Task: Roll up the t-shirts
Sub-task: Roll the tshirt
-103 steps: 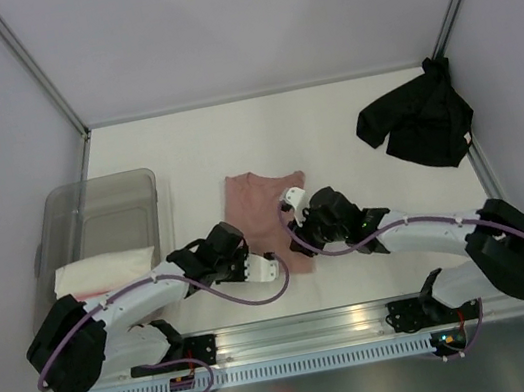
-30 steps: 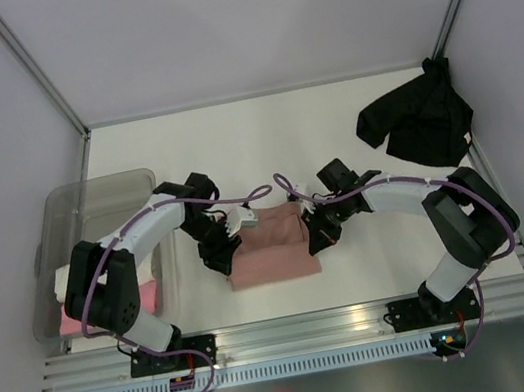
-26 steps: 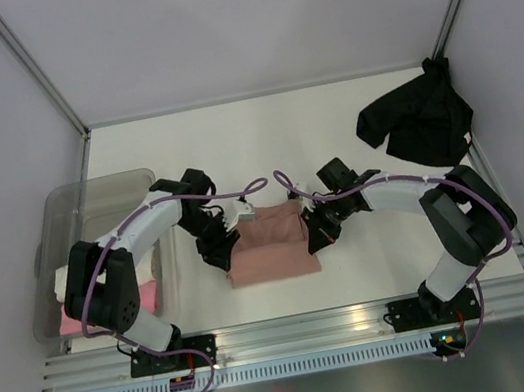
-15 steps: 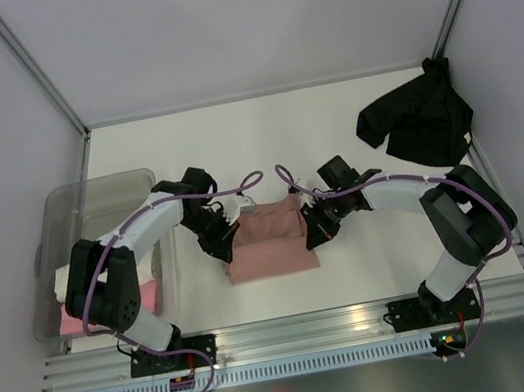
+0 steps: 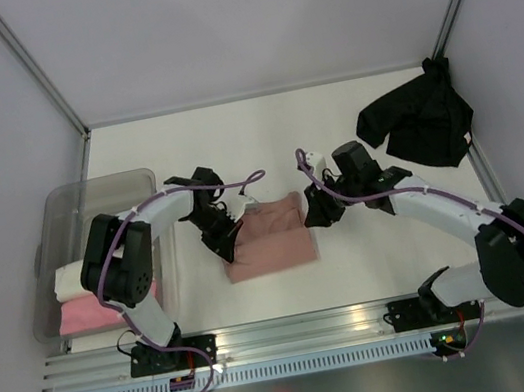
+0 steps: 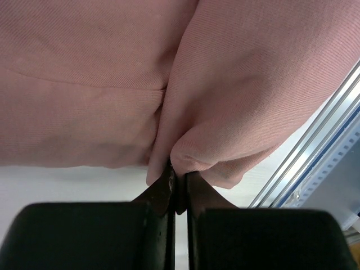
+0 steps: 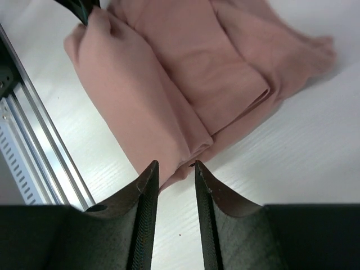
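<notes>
The salmon-pink t-shirt (image 5: 268,244) lies folded into a thick band in the middle of the table, its near part doubled over into a soft fold (image 7: 129,95). My left gripper (image 5: 231,238) is shut on the fold's left end, a pinch of pink cloth (image 6: 194,163) between its jaws (image 6: 178,175). My right gripper (image 5: 313,217) hovers open just off the shirt's right edge (image 7: 194,154), nothing between its fingertips (image 7: 174,165). The black t-shirt (image 5: 421,127) lies crumpled at the far right.
A translucent grey bin (image 5: 92,211) stands at the left with a cream roll (image 5: 79,278) and a bright-pink roll (image 5: 88,313) inside. The aluminium rail (image 5: 306,328) runs along the near edge, close to the shirt's fold (image 7: 34,129).
My right gripper has risen and drawn back to the right. My left gripper has closed on the fold's left end.
</notes>
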`<state>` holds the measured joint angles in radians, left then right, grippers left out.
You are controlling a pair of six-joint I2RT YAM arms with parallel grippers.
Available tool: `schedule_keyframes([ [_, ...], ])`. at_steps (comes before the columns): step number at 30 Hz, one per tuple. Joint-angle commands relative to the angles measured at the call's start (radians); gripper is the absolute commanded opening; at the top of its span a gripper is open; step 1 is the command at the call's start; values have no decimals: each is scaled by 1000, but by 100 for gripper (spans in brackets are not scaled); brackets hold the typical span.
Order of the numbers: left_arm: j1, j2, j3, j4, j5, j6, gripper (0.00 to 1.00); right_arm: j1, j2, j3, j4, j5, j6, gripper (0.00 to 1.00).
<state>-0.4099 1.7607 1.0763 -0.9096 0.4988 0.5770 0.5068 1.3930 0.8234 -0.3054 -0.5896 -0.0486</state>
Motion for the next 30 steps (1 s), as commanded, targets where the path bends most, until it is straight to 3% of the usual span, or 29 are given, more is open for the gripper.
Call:
schedule_keyframes([
  [1, 6, 11, 37, 38, -43, -5, 2, 21, -106, -20, 74, 82, 85, 35],
  [7, 5, 3, 36, 32, -49, 6, 2, 189, -138, -70, 228, 142, 125, 22],
  [10, 5, 3, 37, 31, -48, 3, 2, 282, -77, -87, 377, 157, 171, 12],
  [14, 5, 2, 50, 26, -49, -3, 4, 341, 29, -35, 417, 218, 158, 6],
  [18, 6, -4, 53, 18, -52, 0, 6, 345, 95, -50, 485, 258, 182, 1],
  [25, 5, -10, 53, 8, -69, 20, 15, 296, 164, -116, 578, 266, 303, 0],
  [30, 6, -10, 68, 3, -97, 23, 30, 237, 195, -158, 606, 240, 354, 0],
])
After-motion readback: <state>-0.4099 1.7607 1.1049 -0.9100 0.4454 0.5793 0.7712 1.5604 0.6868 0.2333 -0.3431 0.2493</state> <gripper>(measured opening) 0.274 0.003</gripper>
